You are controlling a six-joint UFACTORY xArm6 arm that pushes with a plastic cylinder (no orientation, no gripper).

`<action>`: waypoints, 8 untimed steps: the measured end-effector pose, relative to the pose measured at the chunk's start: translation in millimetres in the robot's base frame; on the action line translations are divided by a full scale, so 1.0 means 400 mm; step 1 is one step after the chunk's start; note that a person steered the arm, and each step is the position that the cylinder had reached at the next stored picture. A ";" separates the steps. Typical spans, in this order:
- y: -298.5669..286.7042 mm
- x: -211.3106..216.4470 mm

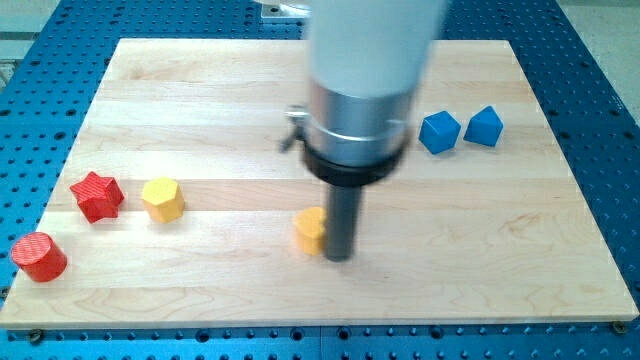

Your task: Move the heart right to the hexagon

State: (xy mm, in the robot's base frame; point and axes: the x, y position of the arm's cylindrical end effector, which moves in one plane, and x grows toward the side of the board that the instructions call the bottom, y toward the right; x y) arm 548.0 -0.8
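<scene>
My tip [339, 256] is down on the board [250, 90], near the middle of its bottom edge, pressed right against the yellow heart [311, 230] from the view's right. No jaws on me, just a bare rod, so nothing opens or shuts. The heart's shape is half hidden behind the rod, so I cannot make it out fully. The yellow hexagon [162, 198] sits well apart toward the left edge, with the red star [97, 195] just beside it on its left. The red cylinder [39, 257] lies by the bottom-left corner. Up toward the right edge, the two blue blocks [439, 131] [484, 126] sit side by side, shapes unclear.
</scene>
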 end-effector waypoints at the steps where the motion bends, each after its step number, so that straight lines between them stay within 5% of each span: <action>1: -0.117 -0.051; 4: -0.251 -0.036; 8: -0.100 0.014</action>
